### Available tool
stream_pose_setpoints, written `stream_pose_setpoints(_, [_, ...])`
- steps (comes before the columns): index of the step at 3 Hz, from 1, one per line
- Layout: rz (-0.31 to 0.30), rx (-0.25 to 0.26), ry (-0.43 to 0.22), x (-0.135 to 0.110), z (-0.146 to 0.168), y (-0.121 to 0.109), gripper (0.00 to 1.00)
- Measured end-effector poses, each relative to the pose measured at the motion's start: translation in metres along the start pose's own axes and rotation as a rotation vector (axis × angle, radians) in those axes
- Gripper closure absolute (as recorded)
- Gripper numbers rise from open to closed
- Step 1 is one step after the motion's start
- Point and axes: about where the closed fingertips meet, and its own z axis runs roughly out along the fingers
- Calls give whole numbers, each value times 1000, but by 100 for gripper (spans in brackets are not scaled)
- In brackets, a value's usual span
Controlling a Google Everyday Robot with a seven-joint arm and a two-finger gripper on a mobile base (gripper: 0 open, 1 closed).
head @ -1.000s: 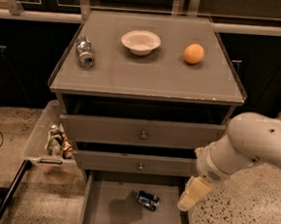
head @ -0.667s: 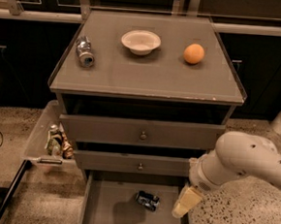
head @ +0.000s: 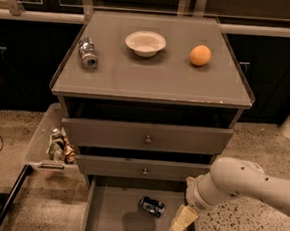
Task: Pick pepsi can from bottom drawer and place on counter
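Note:
The pepsi can (head: 151, 206), dark blue with silvery ends, lies on its side on the floor of the open bottom drawer (head: 111, 220). My gripper (head: 183, 220) hangs at the end of the white arm, low over the drawer's right side, a short way right of the can and apart from it. The counter (head: 152, 80) is the flat grey-brown top of the cabinet above.
On the counter lie a silver-grey can (head: 87, 53) on its side, a white bowl (head: 145, 42) and an orange (head: 200, 55). Two knobbed drawers (head: 147, 136) stand slightly open above the bottom one. A clear bin (head: 52, 143) with small items sits left of the cabinet.
My arm and gripper have moved left and lower, closer to the pepsi can in the bottom drawer. The can has not moved.

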Motion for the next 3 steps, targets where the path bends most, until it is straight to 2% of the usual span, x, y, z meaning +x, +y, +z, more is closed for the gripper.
stream_pose_setpoints(1, [18, -26, -1, 3, 19, -1, 0])
stream_pose_setpoints(2, [78, -52, 0, 17, 67, -16, 0])
stream_pose_setpoints(3, [94, -72, -33, 31, 121, -30, 0])
